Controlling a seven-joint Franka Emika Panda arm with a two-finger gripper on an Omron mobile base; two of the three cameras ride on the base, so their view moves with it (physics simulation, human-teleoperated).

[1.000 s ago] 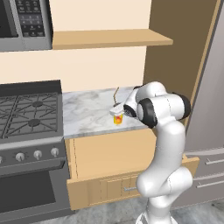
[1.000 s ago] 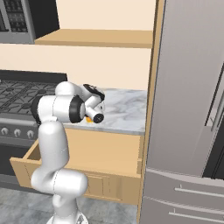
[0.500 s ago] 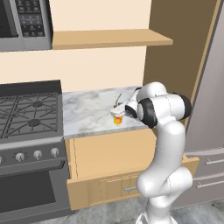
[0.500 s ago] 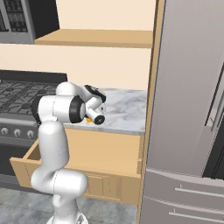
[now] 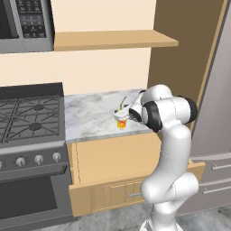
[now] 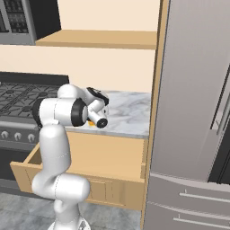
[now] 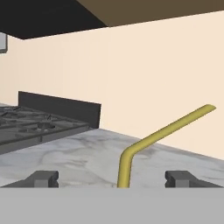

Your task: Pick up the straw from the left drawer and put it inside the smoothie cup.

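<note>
The gripper (image 7: 111, 180) stands wide, its two dark fingertips (image 7: 42, 178) well apart and gripping nothing; the straw (image 7: 162, 131) rises midway between them, touching neither, its bent upper end slanting up and away; in the left base view the straw (image 5: 122, 103) stands in the smoothie cup (image 5: 121, 121) directly ahead of the gripper (image 5: 127, 113) on the marble counter (image 5: 90, 115); the left drawer (image 5: 106, 198) hangs open below. Risk, as I judge it: withdrawing sideways or tilted could let a finger catch the leaning straw and flick it out, or tip the light cup; a straight retreat looks safest. No readable brand or writing; only the cup's red-orange mark.
</note>
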